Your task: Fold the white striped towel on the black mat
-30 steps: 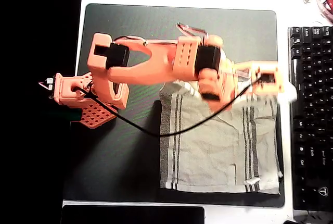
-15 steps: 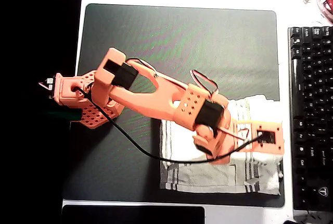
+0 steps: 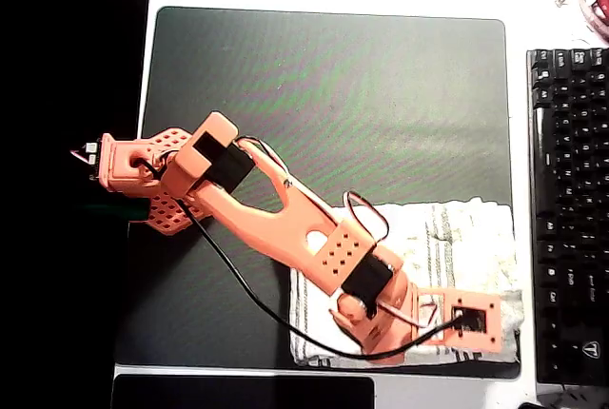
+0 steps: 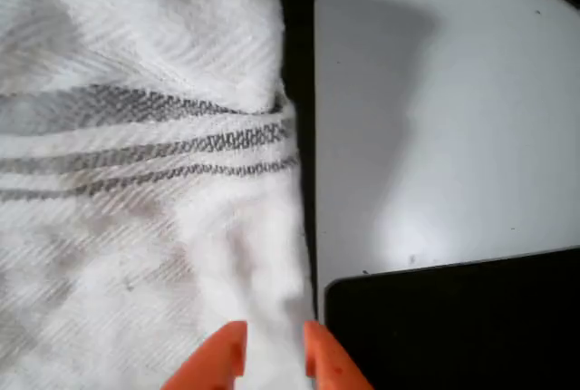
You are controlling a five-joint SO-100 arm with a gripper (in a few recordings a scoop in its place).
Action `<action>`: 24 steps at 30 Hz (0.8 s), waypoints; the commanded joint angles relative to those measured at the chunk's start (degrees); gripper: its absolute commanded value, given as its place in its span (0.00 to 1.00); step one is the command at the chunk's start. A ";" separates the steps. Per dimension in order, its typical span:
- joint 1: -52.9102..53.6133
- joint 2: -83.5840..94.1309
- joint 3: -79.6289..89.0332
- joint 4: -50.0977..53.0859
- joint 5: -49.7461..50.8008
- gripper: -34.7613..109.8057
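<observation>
Comparing the three overhead pictures, we see the arm swing from the towel's far edge toward the mat's near edge, dragging cloth along. One second ago the white striped towel [image 3: 457, 238] was about as wide as tall, its far edge already at the gripper; now it is a short band, doubled over itself, at about 5 o'clock on the black mat [image 3: 324, 95]. We judge the first fold essentially laid, with the carried edge brought close to the near edge.

In the overhead view the gripper [image 3: 476, 319] sits over the towel's 5 o'clock corner, just inside the mat's near edge; the keyboard [image 3: 569, 209] lies at 3 o'clock, apart from the cloth.

In the wrist view the two orange fingers [image 4: 222, 358] stand narrow at 6 o'clock, with a thin strip of towel [image 4: 136, 136] between them. We take this as a pinch on the towel's edge, though contact itself is blurred. The grey stripes run across at 10 o'clock from the fingertips; the cloth's edge runs just beside the right finger, with the mat's dark strip and the white table [image 4: 435, 118] at 2 o'clock.
</observation>
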 commanded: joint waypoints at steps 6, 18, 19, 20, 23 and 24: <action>-1.49 11.78 1.58 8.96 -0.09 0.31; -20.04 22.76 13.80 17.49 14.68 0.33; -21.45 22.24 14.33 17.14 15.91 0.33; -22.50 21.62 14.77 16.88 16.79 0.33; -24.26 19.25 16.70 15.12 18.28 0.34; -24.61 18.63 17.58 14.24 18.37 0.34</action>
